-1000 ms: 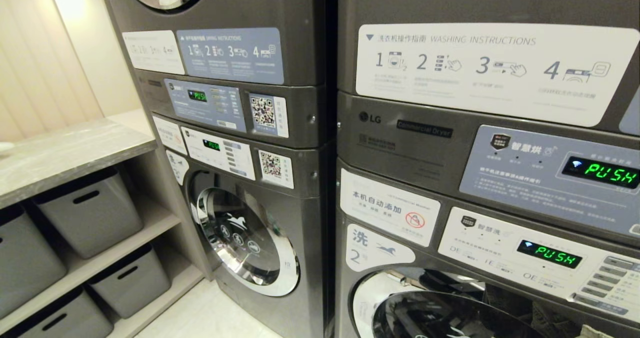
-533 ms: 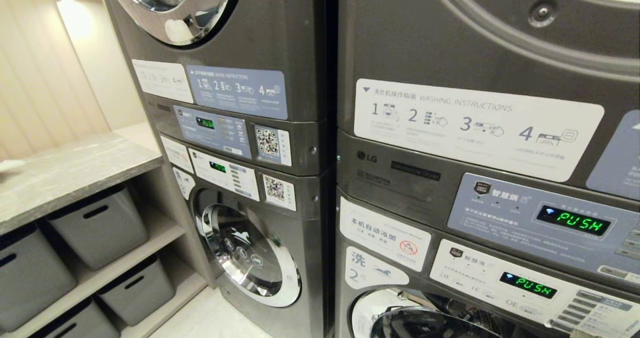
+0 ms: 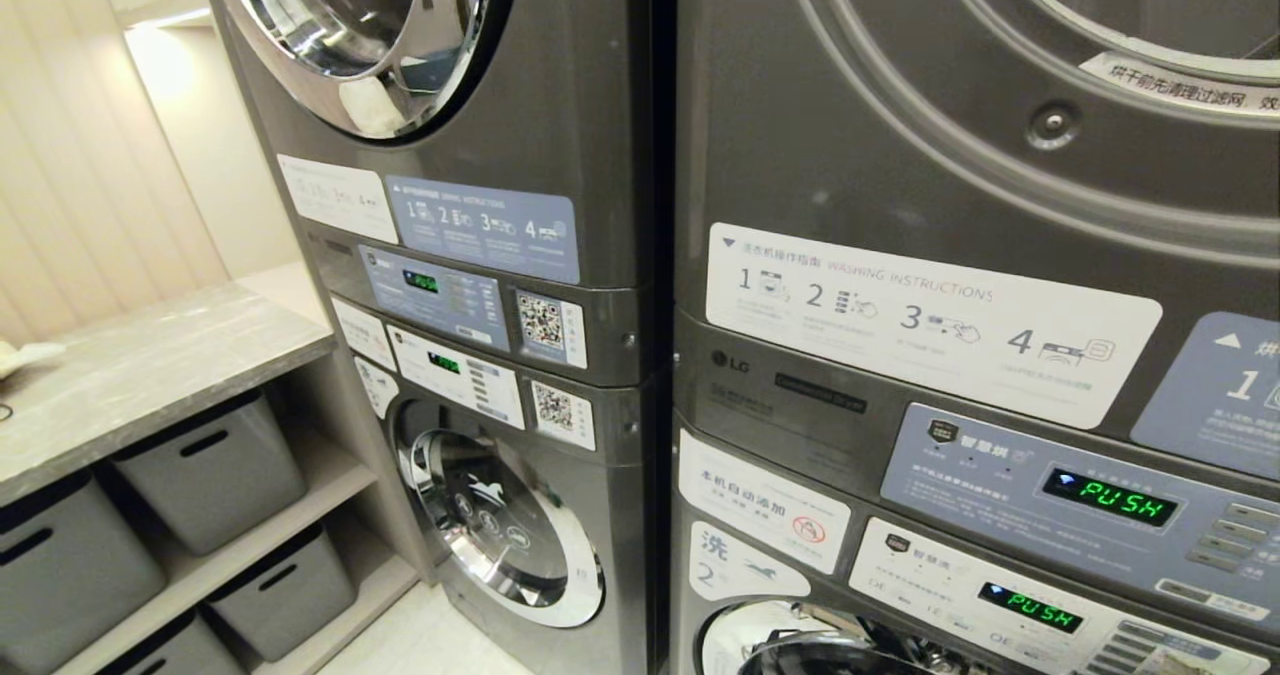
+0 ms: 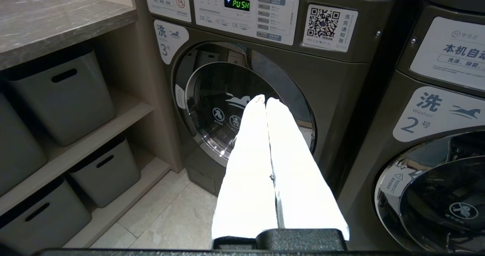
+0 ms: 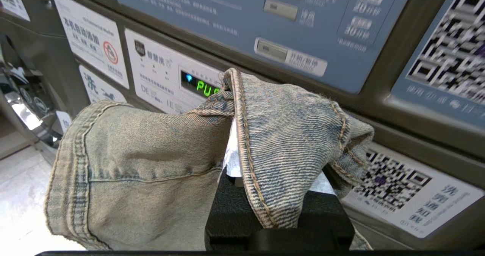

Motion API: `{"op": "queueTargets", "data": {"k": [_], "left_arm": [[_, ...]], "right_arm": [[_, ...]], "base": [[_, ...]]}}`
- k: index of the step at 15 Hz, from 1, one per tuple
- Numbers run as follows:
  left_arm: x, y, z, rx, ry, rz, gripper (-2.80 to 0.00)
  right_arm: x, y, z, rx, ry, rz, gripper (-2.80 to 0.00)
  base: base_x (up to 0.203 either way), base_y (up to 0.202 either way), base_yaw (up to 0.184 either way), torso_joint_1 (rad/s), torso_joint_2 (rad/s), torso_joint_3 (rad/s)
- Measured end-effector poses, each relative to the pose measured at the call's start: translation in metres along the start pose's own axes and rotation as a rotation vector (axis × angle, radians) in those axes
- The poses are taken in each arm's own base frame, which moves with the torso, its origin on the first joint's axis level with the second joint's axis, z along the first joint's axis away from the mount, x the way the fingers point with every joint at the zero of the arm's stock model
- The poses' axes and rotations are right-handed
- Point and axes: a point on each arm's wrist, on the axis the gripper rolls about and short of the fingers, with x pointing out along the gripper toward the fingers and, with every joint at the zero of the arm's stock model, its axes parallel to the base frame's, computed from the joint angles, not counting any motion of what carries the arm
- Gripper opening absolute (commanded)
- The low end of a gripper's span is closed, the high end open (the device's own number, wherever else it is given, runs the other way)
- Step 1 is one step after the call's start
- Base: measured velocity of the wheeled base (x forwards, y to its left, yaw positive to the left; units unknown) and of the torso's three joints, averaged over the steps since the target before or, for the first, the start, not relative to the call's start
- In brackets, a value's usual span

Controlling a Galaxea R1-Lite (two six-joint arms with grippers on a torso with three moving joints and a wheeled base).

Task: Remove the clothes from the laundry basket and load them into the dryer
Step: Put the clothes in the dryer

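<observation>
Denim garment (image 5: 159, 165) clamped in right gripper (image 5: 231, 161), left gripper (image 4: 265, 101) closed, empty.

Faded rough denim garment (image 5: 151, 165); matt grey metal dryer (image 3: 900, 135); glossy chrome door ring (image 3: 300, 65).

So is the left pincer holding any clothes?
No, the left pincer is shut with nothing between its white fingers; only the right pincer has denim clothing draped over it.

Your head camera has tilted up; the grey upper dryer's round door opening (image 3: 1100, 75) now fills the top; the lower washer's glass door (image 3: 800, 650) nearly gone from frame.
</observation>
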Motion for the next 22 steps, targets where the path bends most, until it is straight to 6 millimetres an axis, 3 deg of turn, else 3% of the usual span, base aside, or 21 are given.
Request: {"op": "queueTargets", "data": {"k": [22], "left_arm": [[0.0000,0.0000,0.0000,-0.001,0.000,0.000,-2.80]], "right_arm": [[0.0000,-0.0001,0.0000,0.002,0.000,0.000,-2.80]], "base": [[0.000,0.000,0.000,0.123,-0.26,-0.136]]}}
